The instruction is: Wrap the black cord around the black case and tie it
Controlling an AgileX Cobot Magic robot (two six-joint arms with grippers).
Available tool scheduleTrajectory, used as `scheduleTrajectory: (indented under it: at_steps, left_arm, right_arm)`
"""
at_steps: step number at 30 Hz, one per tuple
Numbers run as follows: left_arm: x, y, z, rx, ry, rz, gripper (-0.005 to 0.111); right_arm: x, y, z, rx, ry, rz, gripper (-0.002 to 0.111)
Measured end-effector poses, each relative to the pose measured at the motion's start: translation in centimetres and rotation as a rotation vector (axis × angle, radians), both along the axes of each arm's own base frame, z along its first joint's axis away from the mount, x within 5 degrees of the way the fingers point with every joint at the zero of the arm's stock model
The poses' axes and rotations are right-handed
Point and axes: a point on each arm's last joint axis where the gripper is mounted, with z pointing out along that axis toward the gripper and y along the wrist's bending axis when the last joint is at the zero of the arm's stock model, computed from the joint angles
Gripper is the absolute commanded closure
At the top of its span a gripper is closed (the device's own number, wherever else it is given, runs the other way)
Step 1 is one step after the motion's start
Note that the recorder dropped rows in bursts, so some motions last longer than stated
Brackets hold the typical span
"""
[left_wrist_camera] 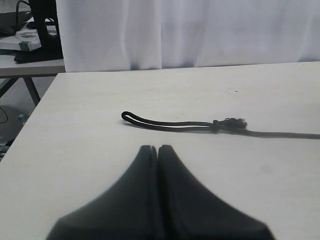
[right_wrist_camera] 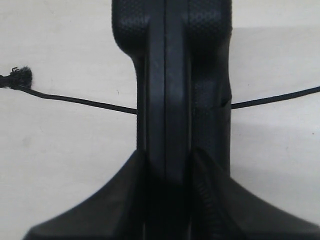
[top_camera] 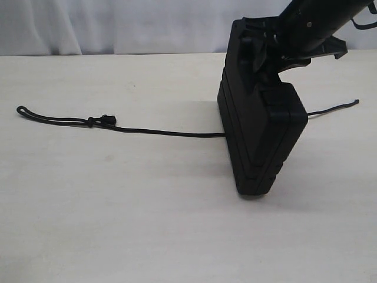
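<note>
The black case point(top_camera: 259, 135) stands on edge on the pale table, right of centre in the exterior view. My right gripper point(top_camera: 265, 50) comes down from above and is shut on its upper edge; in the right wrist view the gripper point(right_wrist_camera: 168, 152) clamps the case point(right_wrist_camera: 172, 75) between both fingers. The black cord point(top_camera: 165, 132) lies flat on the table and passes under the case, with its looped end and knot point(top_camera: 97, 121) on the left and its other end point(top_camera: 353, 102) on the right. My left gripper point(left_wrist_camera: 158, 147) is shut and holds nothing, hovering short of the cord's knot and tuft point(left_wrist_camera: 232, 123).
A white curtain point(top_camera: 118, 23) hangs behind the table's far edge. Beyond the table's corner in the left wrist view stands a side table point(left_wrist_camera: 30, 55) with some items on it.
</note>
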Motion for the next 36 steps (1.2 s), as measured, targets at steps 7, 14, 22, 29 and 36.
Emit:
scheduleTrajectory:
  at_steps: [7, 14, 22, 29, 36]
  left_arm:
    - [0.0, 0.0, 0.0, 0.0, 0.0, 0.0, 0.107]
    - [0.1, 0.2, 0.2, 0.116, -0.025, 0.0, 0.107]
    - [0.2, -0.3, 3.1, -0.183, -0.346, -0.021, 0.107]
    - [-2.0, 1.1, 8.0, -0.543, -0.966, 0.001, 0.107]
    - [-4.6, 1.6, 10.0, -0.525, -1.334, -0.031, 0.107]
  right_arm:
    - [0.0, 0.0, 0.0, 0.002, 0.001, 0.0, 0.104]
    - [0.0, 0.0, 0.0, 0.003, 0.001, 0.0, 0.104]
    - [0.0, 0.0, 0.0, 0.003, 0.001, 0.0, 0.104]
    - [0.0, 0.0, 0.0, 0.003, 0.001, 0.0, 0.104]
    - [0.0, 0.0, 0.0, 0.003, 0.001, 0.0, 0.104]
